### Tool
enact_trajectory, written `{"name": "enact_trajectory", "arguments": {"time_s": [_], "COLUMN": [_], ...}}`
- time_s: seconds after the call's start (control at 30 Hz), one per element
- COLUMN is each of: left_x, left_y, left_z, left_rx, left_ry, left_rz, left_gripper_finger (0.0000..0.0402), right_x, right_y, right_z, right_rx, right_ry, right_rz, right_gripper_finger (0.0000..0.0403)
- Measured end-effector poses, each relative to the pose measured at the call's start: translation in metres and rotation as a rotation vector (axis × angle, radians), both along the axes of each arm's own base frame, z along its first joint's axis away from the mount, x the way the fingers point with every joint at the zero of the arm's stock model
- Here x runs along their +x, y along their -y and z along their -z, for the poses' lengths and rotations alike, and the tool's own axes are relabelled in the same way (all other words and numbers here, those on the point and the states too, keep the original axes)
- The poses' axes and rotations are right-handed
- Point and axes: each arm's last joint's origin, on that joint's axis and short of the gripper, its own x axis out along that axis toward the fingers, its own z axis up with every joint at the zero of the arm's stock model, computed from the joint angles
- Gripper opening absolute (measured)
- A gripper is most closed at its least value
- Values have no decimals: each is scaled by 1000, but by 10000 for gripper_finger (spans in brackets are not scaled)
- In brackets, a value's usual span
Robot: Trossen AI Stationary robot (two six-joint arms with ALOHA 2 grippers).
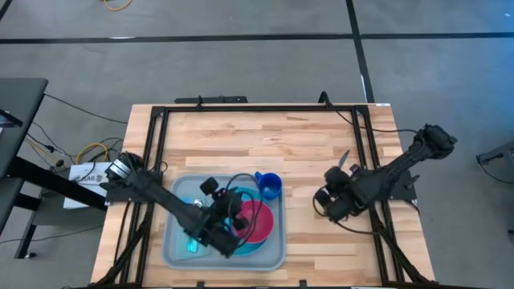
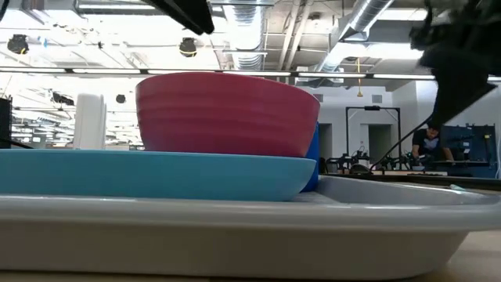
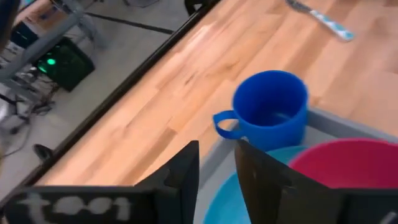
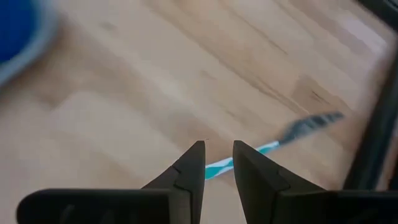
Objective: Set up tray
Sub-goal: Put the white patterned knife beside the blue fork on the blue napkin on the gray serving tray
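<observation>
The left arm reaches in from the left edge, its pincer raised, fingers parted a little, nothing between them. The right arm reaches in from the right, its pincer likewise slightly apart and empty.

The light grey-blue tray lies flat at the bench's front edge, rectangular with rounded corners and a raised rim.

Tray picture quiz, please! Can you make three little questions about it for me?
1. True or false: the red bowl sits on the blue plate.
2. What is the mug standing in? A the tray B the floor
3. What lies on the table before the right hand?

Key: 1 true. 2 A. 3 a knife with a teal handle.
</observation>
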Motion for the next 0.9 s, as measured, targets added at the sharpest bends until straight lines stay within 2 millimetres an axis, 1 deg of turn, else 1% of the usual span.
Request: {"name": "enact_trajectory", "arguments": {"time_s": [0.1, 0.2, 0.43, 0.57, 0.73, 0.9], "left_x": [6, 9, 11, 11, 11, 11], "left_y": [-11, -18, -23, -23, -23, -23], "left_z": [0, -1, -2, -3, -3, -3], "left_rx": [21, 53, 122, 138, 146, 163], "left_ry": [-32, -33, -24, -29, -26, -35], "left_rz": [-11, -24, -33, -26, -27, -20], "left_gripper_finger": [98, 98, 98, 98, 98, 98], "right_x": [1, 3, 11, 17, 25, 28], "right_y": [12, 21, 37, 44, 49, 55], "right_z": [11, 21, 44, 60, 81, 96], "right_rx": [2, 14, -19, -42, -62, -58], "right_ry": [-11, -1, -35, -95, -129, -200], "right_rz": [167, 344, 595, 691, 797, 877], "right_gripper_finger": [77, 77, 77, 77, 77, 77]}}
